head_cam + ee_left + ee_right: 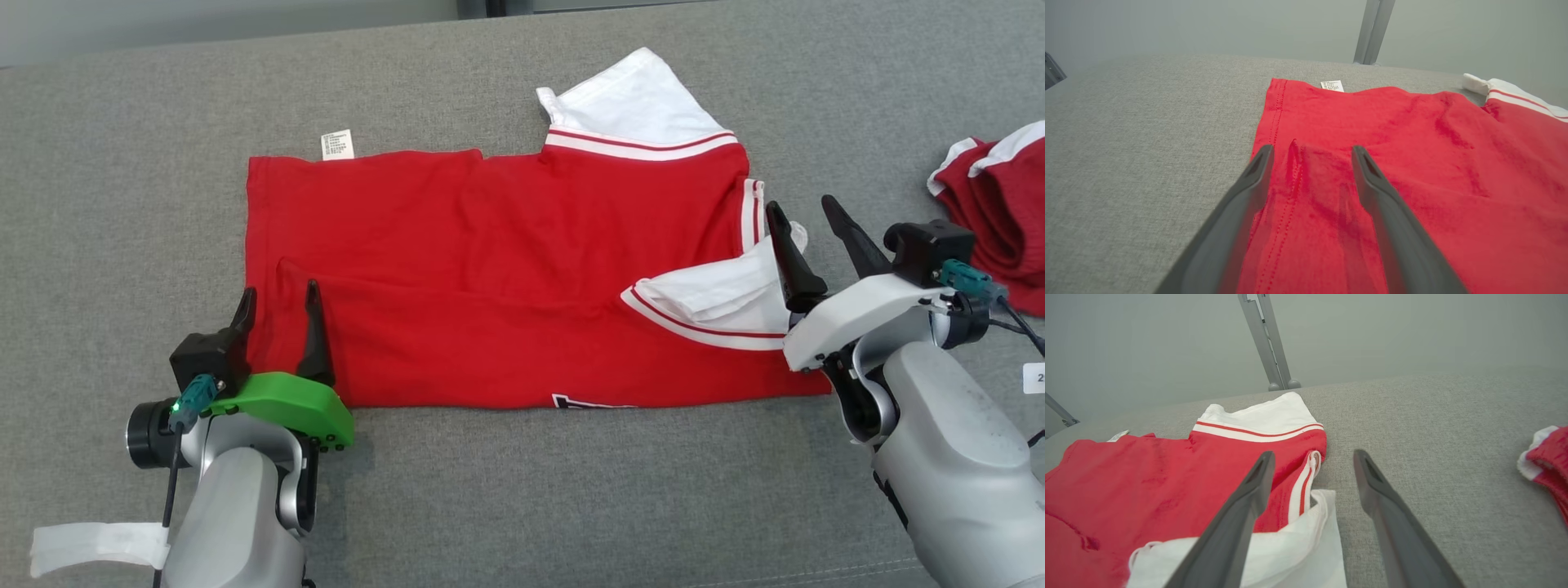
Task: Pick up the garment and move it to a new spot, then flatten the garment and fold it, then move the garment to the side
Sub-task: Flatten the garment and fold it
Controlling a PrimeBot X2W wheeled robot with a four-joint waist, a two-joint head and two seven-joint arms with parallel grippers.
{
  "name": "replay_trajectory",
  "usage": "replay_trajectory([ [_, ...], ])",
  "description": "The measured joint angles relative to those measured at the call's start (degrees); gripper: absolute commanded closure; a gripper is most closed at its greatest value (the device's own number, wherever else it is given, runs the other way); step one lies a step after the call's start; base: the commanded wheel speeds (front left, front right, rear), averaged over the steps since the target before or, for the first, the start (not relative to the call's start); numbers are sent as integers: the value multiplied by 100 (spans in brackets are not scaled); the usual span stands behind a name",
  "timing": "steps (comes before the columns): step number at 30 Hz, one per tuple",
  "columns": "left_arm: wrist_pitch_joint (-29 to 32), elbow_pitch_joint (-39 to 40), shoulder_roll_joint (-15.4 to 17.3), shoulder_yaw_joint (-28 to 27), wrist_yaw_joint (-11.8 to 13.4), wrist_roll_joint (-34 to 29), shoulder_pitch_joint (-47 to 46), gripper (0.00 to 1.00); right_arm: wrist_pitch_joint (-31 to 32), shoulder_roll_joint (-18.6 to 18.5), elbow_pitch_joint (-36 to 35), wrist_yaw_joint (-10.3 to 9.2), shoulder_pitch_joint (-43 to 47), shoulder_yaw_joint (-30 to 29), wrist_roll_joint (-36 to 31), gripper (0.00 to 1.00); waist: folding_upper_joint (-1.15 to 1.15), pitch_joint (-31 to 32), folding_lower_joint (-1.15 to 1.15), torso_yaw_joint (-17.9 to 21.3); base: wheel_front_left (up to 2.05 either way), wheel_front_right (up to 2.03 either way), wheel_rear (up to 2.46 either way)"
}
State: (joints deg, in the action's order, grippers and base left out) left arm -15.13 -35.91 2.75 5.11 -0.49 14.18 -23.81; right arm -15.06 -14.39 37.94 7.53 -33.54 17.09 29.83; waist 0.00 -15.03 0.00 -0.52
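One red shirt [490, 269] lies folded flat mid-counter [522, 490]; two tools, both released: left tool [279, 288] straddles its left hem, right tool [800, 204] straddles its right edge at the white sleeve [718, 298]; a second shirt [996, 204] lies far right

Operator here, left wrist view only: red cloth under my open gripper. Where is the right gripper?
Observer: The right gripper is at the opposite end of the garment, beside a folded-over white sleeve.
Operator: Holding anything?
Observer: Nothing. Its jaws stand apart, one over the sleeve edge, the other over the bare grey surface.
Operator: Anything else lying out there?
Observer: Yes, a second red and white garment lies bunched beyond the right gripper, apart from yours.
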Motion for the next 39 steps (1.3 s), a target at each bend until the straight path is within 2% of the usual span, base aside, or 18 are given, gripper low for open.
replay_trajectory([
  [4,-1,99,1,-11,30,-20,99,0,0,110,-170,0,284,-181,-255,0,0,32,0,-6,0,0,0],
  [9,-1,241,1,-74,49,-27,432,0,0,57,-391,0,844,-226,-501,0,0,171,0,11,0,0,0],
  [19,-1,216,2,-155,101,16,967,0,0,73,-625,0,1748,-301,-668,0,0,490,0,108,0,0,0],
  [23,-1,218,1,-145,101,14,1004,0,0,120,-717,0,1805,-171,-726,0,0,528,0,117,0,0,0],
  [32,-1,267,2,-20,55,3,1006,0,1,270,-836,0,1511,538,-876,0,0,495,0,-68,0,0,0],
  [39,-1,353,1,77,46,44,1014,0,0,320,-611,0,1284,611,-956,1,0,459,0,-295,0,0,0],
])
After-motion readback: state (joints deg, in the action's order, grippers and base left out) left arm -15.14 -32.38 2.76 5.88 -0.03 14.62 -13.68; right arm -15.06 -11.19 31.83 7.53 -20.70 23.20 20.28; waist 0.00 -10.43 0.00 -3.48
